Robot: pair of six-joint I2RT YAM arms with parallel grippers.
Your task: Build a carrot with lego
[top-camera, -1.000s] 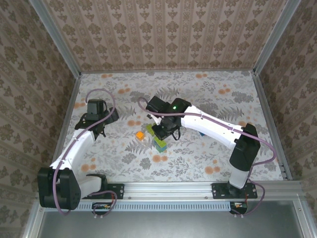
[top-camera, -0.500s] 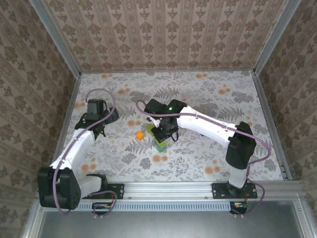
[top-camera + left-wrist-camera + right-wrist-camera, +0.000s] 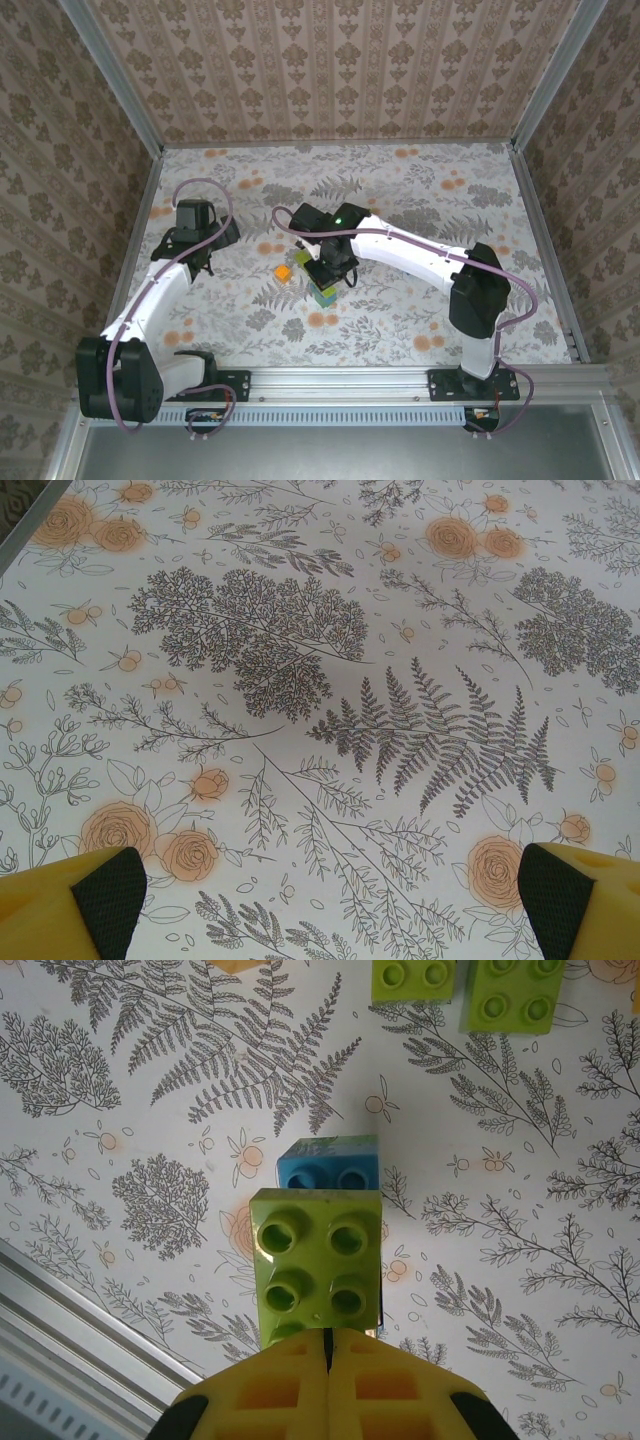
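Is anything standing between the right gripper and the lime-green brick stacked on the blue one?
Nothing visible. The shut right gripper ends right at the near edge of the lime-green brick, which sits on the blue brick.

A tabletop (image 3: 430,190) printed in white with grey ferns and orange roses, under soft, even light. Panels papered in beige and brown damask stripes enclose it: a back wall (image 3: 330,70) at 12 o'clock, a left wall (image 3: 50,180) at 9 o'clock and a right wall (image 3: 600,150) at 3 o'clock. Slanted aluminium posts (image 3: 110,75) stand at 11 and 1 o'clock. A metal rail (image 3: 340,382) runs along 6 o'clock.
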